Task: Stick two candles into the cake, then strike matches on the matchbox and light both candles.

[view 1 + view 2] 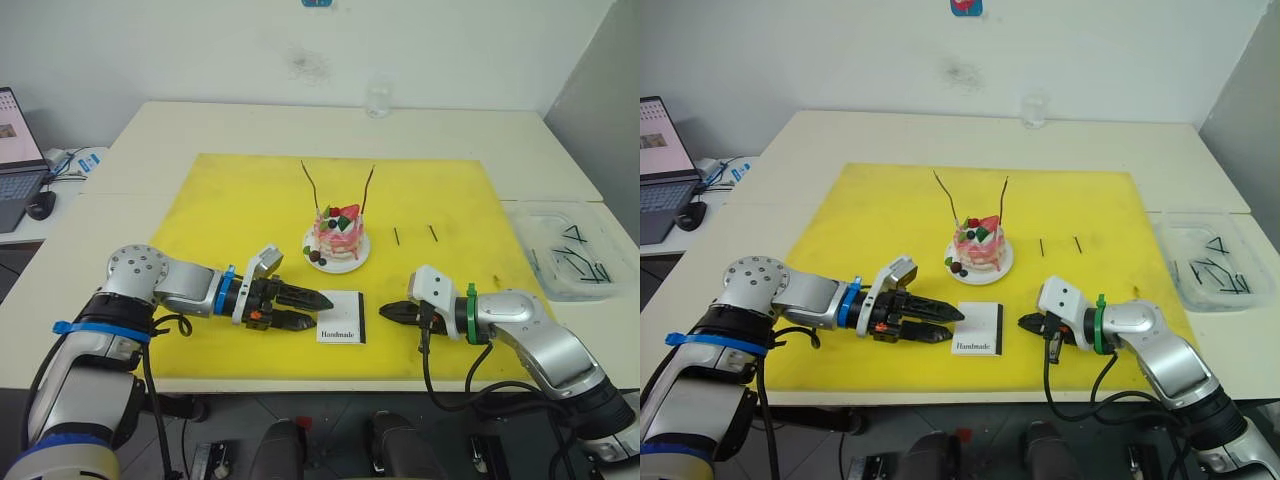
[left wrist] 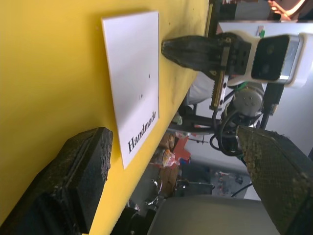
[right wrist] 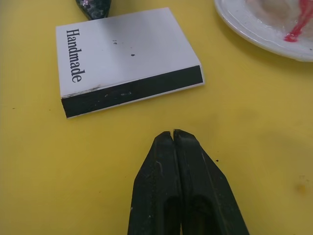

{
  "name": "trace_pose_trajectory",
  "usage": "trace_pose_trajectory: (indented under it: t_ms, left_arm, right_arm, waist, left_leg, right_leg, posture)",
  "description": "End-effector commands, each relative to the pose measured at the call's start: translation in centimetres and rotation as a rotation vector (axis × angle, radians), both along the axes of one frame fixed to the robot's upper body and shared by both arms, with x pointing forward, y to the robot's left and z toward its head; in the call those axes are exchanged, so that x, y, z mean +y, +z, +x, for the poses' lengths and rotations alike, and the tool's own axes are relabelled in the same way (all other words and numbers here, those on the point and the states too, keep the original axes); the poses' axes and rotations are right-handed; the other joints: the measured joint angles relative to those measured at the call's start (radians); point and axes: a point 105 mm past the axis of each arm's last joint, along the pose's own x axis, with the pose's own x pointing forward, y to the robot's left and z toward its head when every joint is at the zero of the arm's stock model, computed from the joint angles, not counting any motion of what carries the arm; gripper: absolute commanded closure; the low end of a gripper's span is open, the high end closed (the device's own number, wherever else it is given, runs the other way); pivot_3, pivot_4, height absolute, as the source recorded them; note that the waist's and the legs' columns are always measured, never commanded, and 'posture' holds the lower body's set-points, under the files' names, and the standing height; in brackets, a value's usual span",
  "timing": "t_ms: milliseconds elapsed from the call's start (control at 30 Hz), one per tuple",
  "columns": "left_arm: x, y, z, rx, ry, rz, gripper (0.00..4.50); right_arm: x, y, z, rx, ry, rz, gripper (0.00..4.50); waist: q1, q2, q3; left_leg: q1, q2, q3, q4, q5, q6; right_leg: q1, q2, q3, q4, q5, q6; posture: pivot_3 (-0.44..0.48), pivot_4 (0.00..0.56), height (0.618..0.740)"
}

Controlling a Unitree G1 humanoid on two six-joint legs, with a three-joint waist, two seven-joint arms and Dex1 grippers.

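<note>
Cake: your cake [image 1: 337, 238] sits on its small white plate around the middle of the yellow mat [image 1: 230, 215] on the counter [image 1: 150, 140].
Candles: both candles [image 1: 311, 186] are already stuck in the cake — they stand up and lean apart at the tops. No flame that you can see.
Matches: two matches [image 1: 432, 232] lie on the mat to the right of the cake, side by side with a gap, well apart from either claw.
Matchbox: the matchbox [image 1: 341, 316] lies flat on the mat just in front of the cake, "Handmade" face up, black strip on its right side.
Left claw: your left claw [image 1: 318, 309] is spread wide and holding nothing, tips just beside the matchbox's left edge.
Right claw: your right claw [image 3: 170, 134] is clenched with nothing between the fingers — it rests low over the mat, pointing at the matchbox's black strip, near but apart.
Extras: a clear tray [image 1: 570, 250] with dark sticks sits off the mat on the right, and a laptop [image 1: 18, 160] at far left.
</note>
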Motion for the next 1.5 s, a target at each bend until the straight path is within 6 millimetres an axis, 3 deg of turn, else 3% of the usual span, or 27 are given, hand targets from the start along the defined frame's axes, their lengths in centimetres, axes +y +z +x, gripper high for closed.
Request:
trace_pose_trajectory:
  t_ms: [33, 467, 1067, 1233, 1367, 1500]
  left_arm:
    - [-0.3, 0.9, 0.4, -0.027, 0.006, -0.032, 0.00]
    - [-1.8, 0.1, -0.3, -0.007, -0.031, -0.061, 0.00]
    - [-2.7, -0.5, -1.0, -0.033, -0.020, -0.077, 0.00]
    - [-2.8, -0.6, -1.5, -0.047, -0.032, -0.073, 0.00]
    - [-2.9, -0.7, -1.8, -0.059, -0.032, -0.067, 0.00]
    - [-2.7, -0.9, -1.6, -0.061, -0.007, -0.060, 0.78]
  right_arm:
    - [0.7, 0.3, -0.7, 0.001, 0.039, 0.012, 4.46]
    - [3.7, 0.0, -0.7, 0.044, 0.104, 0.054, 4.46]
    - [5.7, 0.8, -0.2, 0.064, 0.130, 0.118, 4.46]
    - [5.6, 0.8, 0.3, 0.066, 0.107, 0.127, 4.46]
    - [4.3, 1.2, 1.1, 0.041, 0.055, 0.113, 4.46]
    - [1.9, 1.6, 1.8, 0.018, -0.010, 0.088, 4.50]
  waist:
    - [0.001, 0.000, 0.000]
    - [0.002, 0.000, 0.000]
    - [0.010, 0.000, 0.000]
    - [0.011, 0.000, 0.000]
    - [0.011, 0.000, 0.000]
    - [0.012, 0.000, 0.000]
  left_leg:
    - [0.000, 0.000, 0.000, 0.000, 0.000, 0.000]
    - [0.000, 0.000, 0.000, 0.000, 0.000, 0.000]
    - [0.000, 0.000, -0.001, 0.000, 0.000, 0.000]
    - [0.000, 0.000, -0.001, 0.000, 0.000, 0.000]
    - [0.000, 0.000, -0.001, 0.000, 0.000, 0.000]
    - [0.000, 0.000, 0.000, 0.001, 0.000, 0.000]
  right_leg:
    - [0.000, 0.000, 0.000, 0.000, 0.000, 0.000]
    - [0.000, 0.000, 0.000, 0.000, 0.000, 0.000]
    - [0.001, -0.001, 0.000, 0.000, 0.000, 0.000]
    - [0.001, -0.002, 0.000, 0.000, 0.000, 0.000]
    - [0.001, -0.002, 0.000, 0.000, 0.000, 0.000]
    - [0.001, -0.002, 0.000, 0.000, 0.000, 0.000]
  posture:
    - [0.000, 0.150, 0.740]
    - [0.000, 0.150, 0.740]
    - [0.000, 0.150, 0.740]
    - [0.000, 0.150, 0.740]
    - [0.000, 0.150, 0.740]
    - [0.000, 0.150, 0.740]
